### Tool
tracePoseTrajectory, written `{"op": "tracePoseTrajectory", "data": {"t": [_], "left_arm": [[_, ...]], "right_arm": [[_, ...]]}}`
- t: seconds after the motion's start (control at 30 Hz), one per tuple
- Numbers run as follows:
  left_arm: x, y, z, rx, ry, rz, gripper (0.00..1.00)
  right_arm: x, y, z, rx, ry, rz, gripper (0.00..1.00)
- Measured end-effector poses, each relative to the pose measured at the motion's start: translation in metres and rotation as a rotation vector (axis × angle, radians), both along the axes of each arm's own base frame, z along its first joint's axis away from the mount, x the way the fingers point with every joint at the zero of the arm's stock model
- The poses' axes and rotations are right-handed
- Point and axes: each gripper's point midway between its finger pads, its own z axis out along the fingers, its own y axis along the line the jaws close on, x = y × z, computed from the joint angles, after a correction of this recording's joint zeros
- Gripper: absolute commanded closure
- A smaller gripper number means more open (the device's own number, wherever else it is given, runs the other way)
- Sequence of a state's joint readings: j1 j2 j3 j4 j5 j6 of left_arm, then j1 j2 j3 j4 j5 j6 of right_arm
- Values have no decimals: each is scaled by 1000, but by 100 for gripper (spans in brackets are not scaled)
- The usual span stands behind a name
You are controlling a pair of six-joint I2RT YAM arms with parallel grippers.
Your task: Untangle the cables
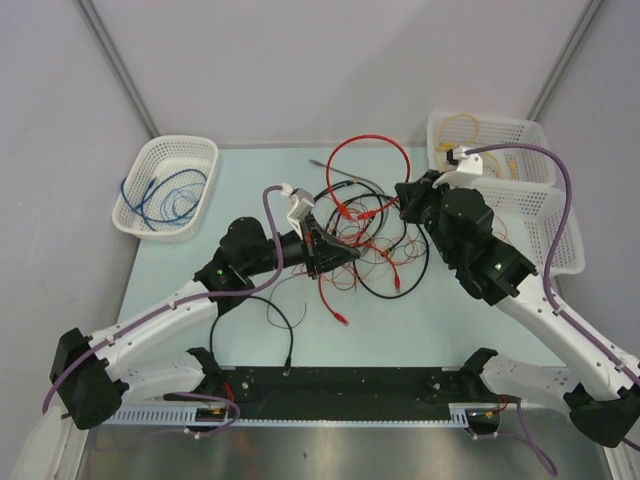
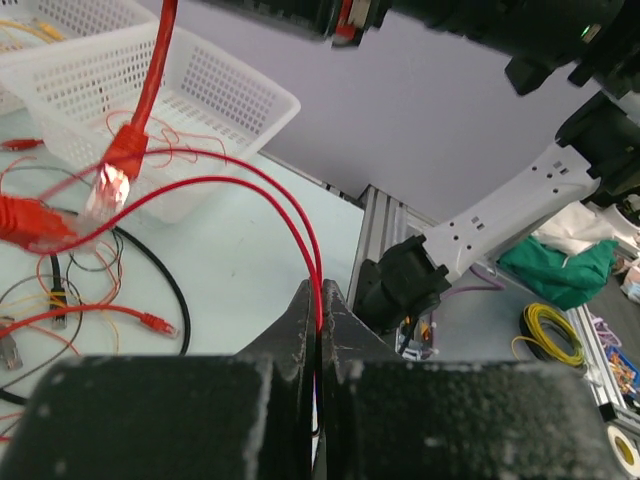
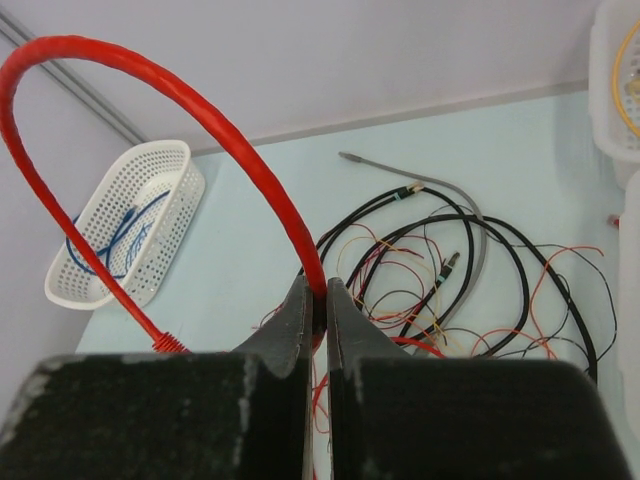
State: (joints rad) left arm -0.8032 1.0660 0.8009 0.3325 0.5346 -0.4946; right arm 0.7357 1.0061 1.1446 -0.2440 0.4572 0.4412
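Observation:
The cables (image 1: 372,240) lie tangled in the middle of the table: thin red and orange-yellow wires and black loops (image 1: 412,276). A thick red cable (image 1: 366,140) arcs up at the back. My left gripper (image 1: 340,256) is at the tangle's left side; in the left wrist view it (image 2: 321,296) is shut on two thin red wires (image 2: 290,215). My right gripper (image 1: 403,192) is at the tangle's right back; in the right wrist view it (image 3: 320,291) is shut on the thick red cable (image 3: 200,110), whose red plug (image 3: 165,340) hangs on the left.
A white basket (image 1: 165,185) holding a blue cable stands at the back left. Two white baskets (image 1: 490,140) stand at the back right, one with yellow wire. A separate black cable (image 1: 272,302) loops near the left arm. A grey cable (image 1: 345,172) lies behind the tangle.

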Motion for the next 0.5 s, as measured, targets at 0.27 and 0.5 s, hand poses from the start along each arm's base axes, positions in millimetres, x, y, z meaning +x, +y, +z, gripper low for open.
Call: {"op": "tracePoseTrajectory", "data": {"t": [0.27,0.5], "left_arm": [[6,-2,59,-75,-110,23,100],[12,7,156,-189,-288,94,100]], "right_arm": [[2,18,-26,-67,61,34,100],[-2,32,-47,-120,111,67,100]]}}
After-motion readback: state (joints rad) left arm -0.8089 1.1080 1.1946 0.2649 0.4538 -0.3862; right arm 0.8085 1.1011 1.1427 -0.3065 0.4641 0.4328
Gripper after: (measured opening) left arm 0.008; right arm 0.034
